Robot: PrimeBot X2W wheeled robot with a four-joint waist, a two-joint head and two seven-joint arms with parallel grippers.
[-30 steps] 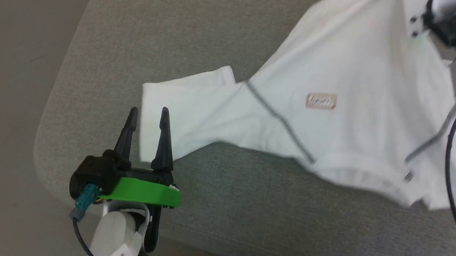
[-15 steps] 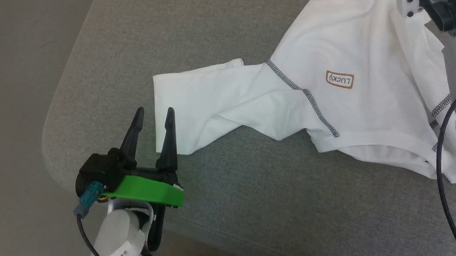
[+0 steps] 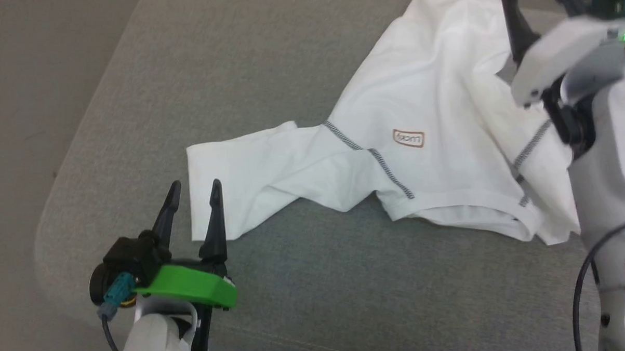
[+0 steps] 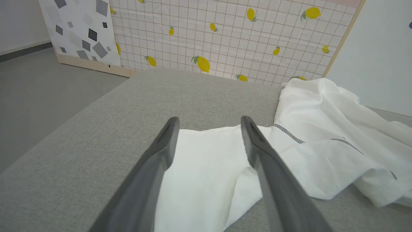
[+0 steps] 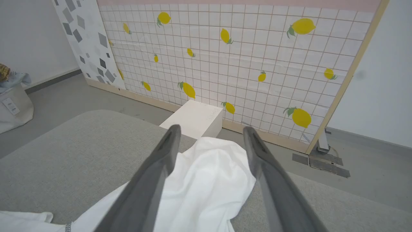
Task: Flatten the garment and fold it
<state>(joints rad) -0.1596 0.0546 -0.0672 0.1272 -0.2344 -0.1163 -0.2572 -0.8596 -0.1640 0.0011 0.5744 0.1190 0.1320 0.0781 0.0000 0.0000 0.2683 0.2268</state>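
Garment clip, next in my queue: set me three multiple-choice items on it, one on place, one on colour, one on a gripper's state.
1. Where does the garment lie?
A. on the grey cushion
B. on the floor
C. in a basket
2. What colour is its seam stitching?
A. red
B. dark grey
C. yellow
3. How is the left gripper?
A. shut on cloth
B. open, by the sleeve cuff
C. shut, empty
Answers: 1 A, the white cloth spreads over grey upholstery; 2 B, the zigzag seam lines read dark grey; 3 B, its jaws stand wide apart at the cuff.
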